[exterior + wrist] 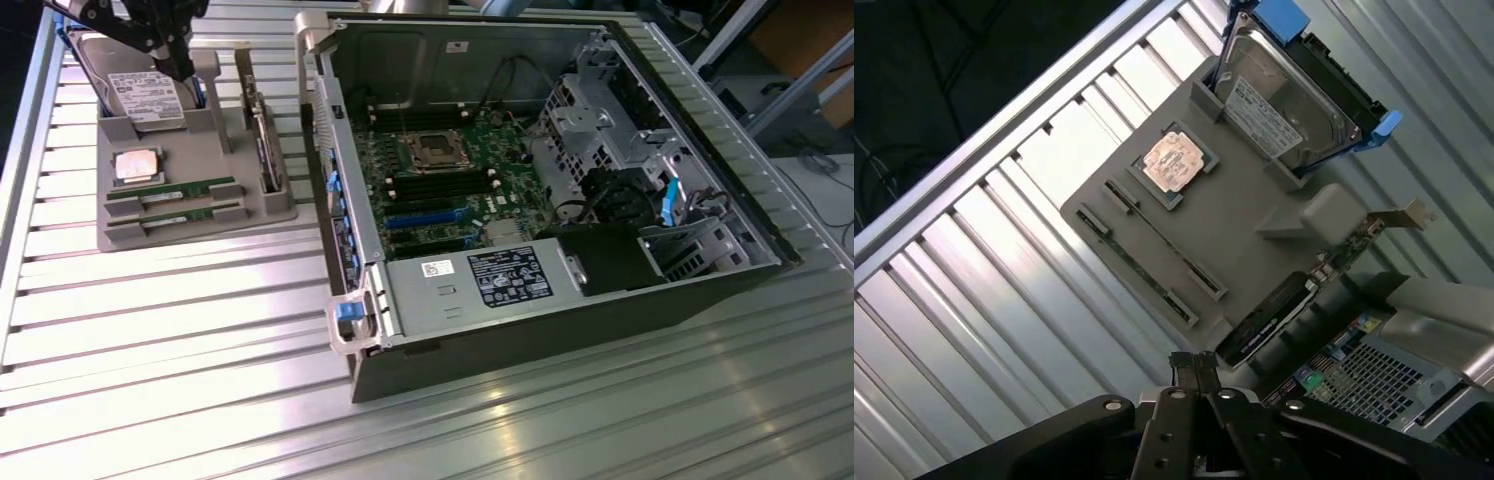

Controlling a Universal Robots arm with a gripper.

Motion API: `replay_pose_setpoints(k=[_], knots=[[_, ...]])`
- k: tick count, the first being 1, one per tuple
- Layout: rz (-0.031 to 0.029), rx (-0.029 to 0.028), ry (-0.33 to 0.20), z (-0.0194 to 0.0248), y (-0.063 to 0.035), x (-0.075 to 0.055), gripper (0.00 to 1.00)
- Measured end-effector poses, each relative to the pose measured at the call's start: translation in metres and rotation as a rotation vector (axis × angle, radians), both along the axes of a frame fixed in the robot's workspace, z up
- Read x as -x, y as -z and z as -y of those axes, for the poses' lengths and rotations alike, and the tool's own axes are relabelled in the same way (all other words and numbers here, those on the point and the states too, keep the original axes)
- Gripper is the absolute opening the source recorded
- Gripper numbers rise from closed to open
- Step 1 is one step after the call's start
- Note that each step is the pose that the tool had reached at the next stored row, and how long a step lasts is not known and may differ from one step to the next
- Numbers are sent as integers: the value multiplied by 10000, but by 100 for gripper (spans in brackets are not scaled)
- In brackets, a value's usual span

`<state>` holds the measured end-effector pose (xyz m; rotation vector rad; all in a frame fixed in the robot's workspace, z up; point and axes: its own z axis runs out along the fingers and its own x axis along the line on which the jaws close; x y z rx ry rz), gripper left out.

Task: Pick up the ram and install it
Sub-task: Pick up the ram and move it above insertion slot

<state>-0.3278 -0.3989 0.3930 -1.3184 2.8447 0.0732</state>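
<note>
Where the ribbed aluminium table (200, 390) runs nearest in the exterior view, an open dark-grey computer case (561, 335) lies on it toward that view's right. A silver power supply box (467, 285) sits at the case's near end, with the green motherboard (454, 180) behind it. Toward the exterior view's left sits a grey plastic parts tray (134, 238). Its nearest slots hold the first thin green ram stick (174, 212) and, just behind it, the second ram stick (171, 189), both standing on edge and untouched. Next comes a square silver processor chip (138, 165), with an upright expansion card (267, 150) along the tray's case-side edge. Farthest back, a silver hard drive with a white label (144, 95) leans in its holder. Above the drive hangs the black gripper (175, 66), clenched on nothing and well apart from both sticks.
</note>
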Motion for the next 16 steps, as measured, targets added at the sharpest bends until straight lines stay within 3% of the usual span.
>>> replay_pose_setpoints(k=[9,16], knots=[[0,0,-1118,0,0,0,10],[0,0,-1639,0,1,0,10]])
